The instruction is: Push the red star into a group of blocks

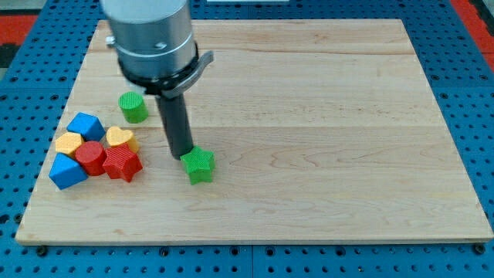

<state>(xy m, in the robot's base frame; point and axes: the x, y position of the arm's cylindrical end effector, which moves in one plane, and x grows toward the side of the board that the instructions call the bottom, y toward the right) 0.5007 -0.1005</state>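
The red star [122, 164] lies at the view's left, touching a red hexagon-like block [90, 157] and a yellow heart [120, 138]. With them sit a yellow block [69, 143], a blue block [85, 124] and a blue triangle-like block [67, 171]. My tip [181, 155] is right of this group, touching the upper left of a green star [198, 164]. It is apart from the red star.
A green cylinder [133, 106] stands alone above the group. The wooden board [324, 116] lies on a blue pegboard surface; its left edge is near the group.
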